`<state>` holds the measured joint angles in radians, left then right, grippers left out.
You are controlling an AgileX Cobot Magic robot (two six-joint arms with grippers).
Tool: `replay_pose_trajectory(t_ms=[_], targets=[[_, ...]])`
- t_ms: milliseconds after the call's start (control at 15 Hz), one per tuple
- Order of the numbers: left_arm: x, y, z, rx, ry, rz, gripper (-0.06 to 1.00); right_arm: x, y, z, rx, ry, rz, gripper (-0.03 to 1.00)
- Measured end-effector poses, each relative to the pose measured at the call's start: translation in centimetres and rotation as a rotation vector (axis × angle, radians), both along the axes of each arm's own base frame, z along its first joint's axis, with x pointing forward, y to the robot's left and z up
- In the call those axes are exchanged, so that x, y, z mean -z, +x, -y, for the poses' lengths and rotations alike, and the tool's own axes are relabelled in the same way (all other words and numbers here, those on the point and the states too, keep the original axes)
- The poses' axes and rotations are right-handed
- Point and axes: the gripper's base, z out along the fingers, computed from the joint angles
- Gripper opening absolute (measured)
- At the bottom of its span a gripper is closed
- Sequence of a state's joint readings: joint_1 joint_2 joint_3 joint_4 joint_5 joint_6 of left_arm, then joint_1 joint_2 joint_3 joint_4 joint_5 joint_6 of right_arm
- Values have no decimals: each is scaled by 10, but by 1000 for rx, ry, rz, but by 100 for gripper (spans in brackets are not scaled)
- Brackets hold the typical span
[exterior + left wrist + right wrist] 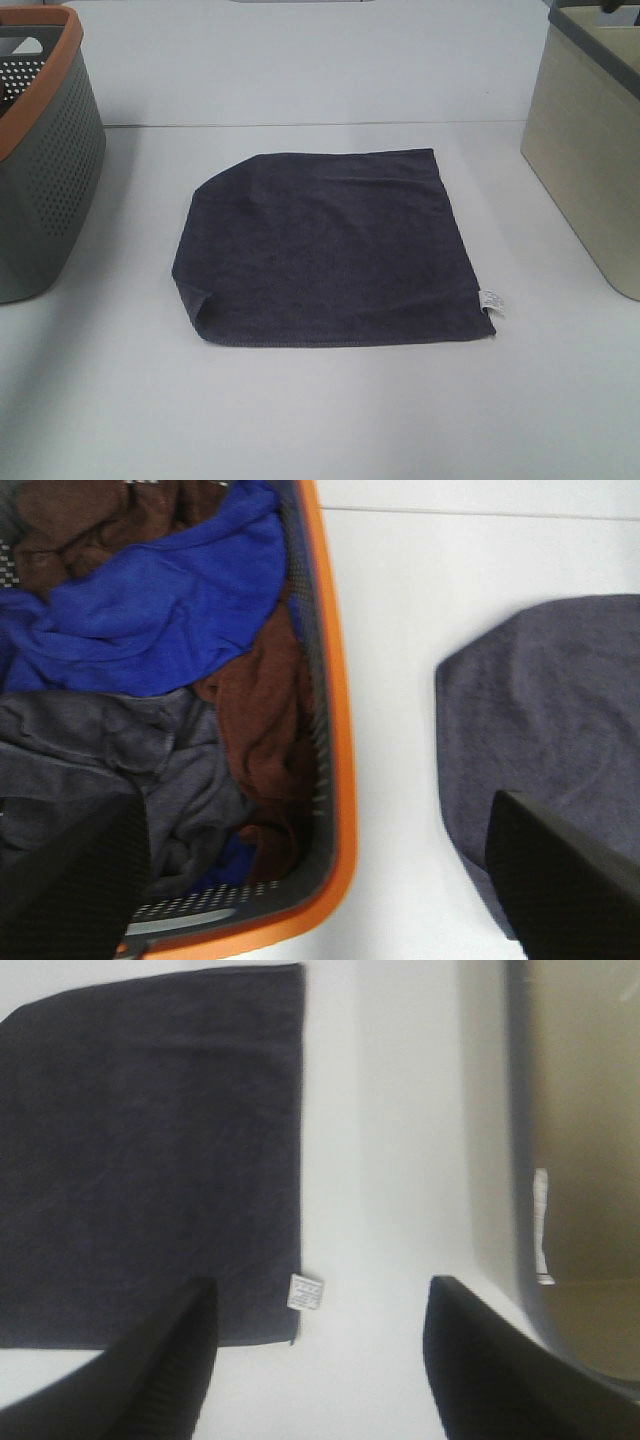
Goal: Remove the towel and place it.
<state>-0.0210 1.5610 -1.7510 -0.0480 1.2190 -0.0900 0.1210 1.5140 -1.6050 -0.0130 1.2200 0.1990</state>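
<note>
Item: the towel (325,248), dark charcoal-navy, roughly square, lying flat in the middle of the white surface (320,420), between two containers and touching neither. Far-left corner folded under, near-left corner slightly rucked; a small white tag (490,302) at the near-right corner. No clear long axis; hems run roughly square to the surface edges. Left: a grey perforated basket with orange rim (40,140), holding blue, brown and grey cloths as the left wrist view shows (150,610). Right: a beige bin with dark rim (590,150), its interior seemingly bare where visible. Left gripper (320,880): fingers spread wide, holding nothing, poised over the basket rim, with the towel's left edge (545,730) just beside one finger. Right gripper (315,1360): fingers partly open, holding nothing, above the bare strip between the tag (305,1292) and the bin wall (520,1160), the towel (150,1150) lying to one side of them. Judgement: both arms are near an edge; the right sits closest to the tagged corner. Open room: bare surface all round the towel, widest toward the near edge; side gaps narrower, container walls the only obstacles.
</note>
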Motion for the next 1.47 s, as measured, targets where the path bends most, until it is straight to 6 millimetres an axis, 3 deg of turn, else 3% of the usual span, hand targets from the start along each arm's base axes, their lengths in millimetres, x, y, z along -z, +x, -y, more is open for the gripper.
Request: replay_pose_trajectory(t_ms=[133, 333, 533, 800, 1067, 1333, 1467], targets=[[2, -9, -26, -49, 29, -11, 85, -5, -4, 17, 53, -4, 14, 61], [0, -40, -36, -69, 85, -9, 85, -6, -32, 18, 51, 42, 15, 61], [-12, -93, -35, -79, 125, 48, 85, -1, -84, 18, 47, 75, 16, 61], [-10, -166, -28, -84, 129, 122, 86, 12, -166, 20, 44, 111, 80, 61], [15, -225, -23, -87, 133, 185, 86, 27, -236, 20, 28, 175, 203, 61], [41, -271, -19, -111, 134, 361, 86, 29, -278, 31, 53, 96, 353, 61], [56, -285, -18, -112, 134, 352, 86, 28, -292, 37, 66, 34, 416, 61]])
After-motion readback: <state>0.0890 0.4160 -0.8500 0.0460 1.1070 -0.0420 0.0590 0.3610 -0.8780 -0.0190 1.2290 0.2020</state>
